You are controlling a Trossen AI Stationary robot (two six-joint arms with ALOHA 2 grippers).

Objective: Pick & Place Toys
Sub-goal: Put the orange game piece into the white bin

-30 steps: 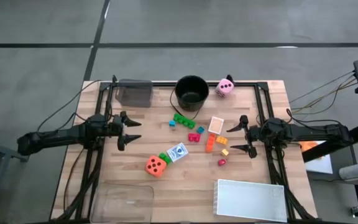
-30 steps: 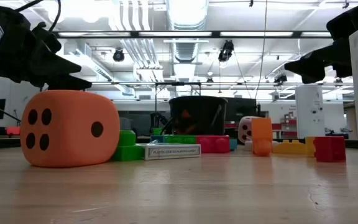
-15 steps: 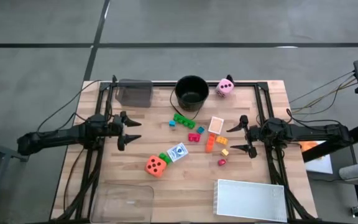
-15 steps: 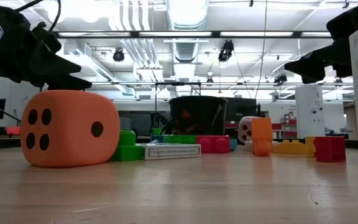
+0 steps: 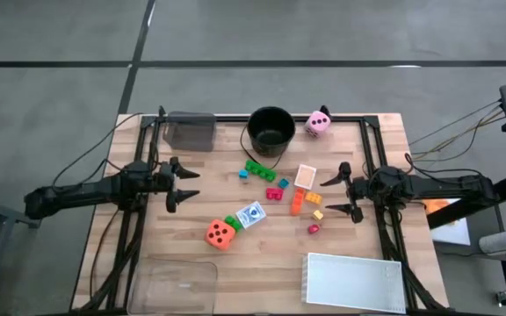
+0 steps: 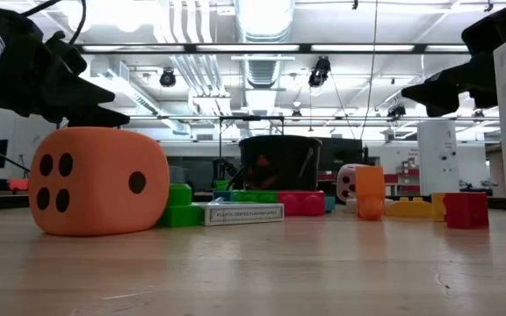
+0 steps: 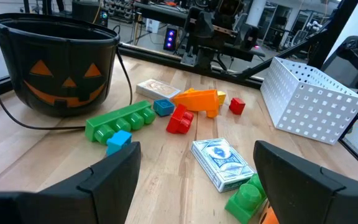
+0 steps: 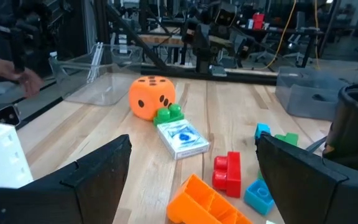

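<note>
No change is recorded over the last second: both arms and every toy sit exactly where they were, so the task has not visibly started. The left gripper (image 5: pixel 185 184) hangs above the table's left side with its fingers spread apart and nothing between them; the right gripper (image 5: pixel 336 195) mirrors it on the right side, likewise spread and empty. The toys lie scattered across the middle of the wooden table (image 5: pixel 191 237), between the two grippers. The orange die (image 5: pixel 220 233) sits nearest the front, with a small green brick (image 5: pixel 233 223) touching it and a deck of playing cards (image 5: pixel 252 214) just beside that. Further back lie a long green brick (image 5: pixel 258 170), a red brick (image 5: pixel 274 194), orange bricks (image 5: pixel 298 201) and a second card pack (image 5: pixel 305 176); a small red brick (image 5: pixel 314 229) lies apart towards the right. The pink die (image 5: pixel 318 123) stands at the far edge, just right of the black bucket (image 5: pixel 271 130). A white tray (image 5: pixel 355 281) occupies the near right corner, a clear tray (image 5: pixel 176 285) the near left, and a grey bin (image 5: pixel 190 131) the far left. In my judgement the stillness means no toy has yet been selected; the orange bricks lie closest to the right gripper and look the easiest first pick.
</note>
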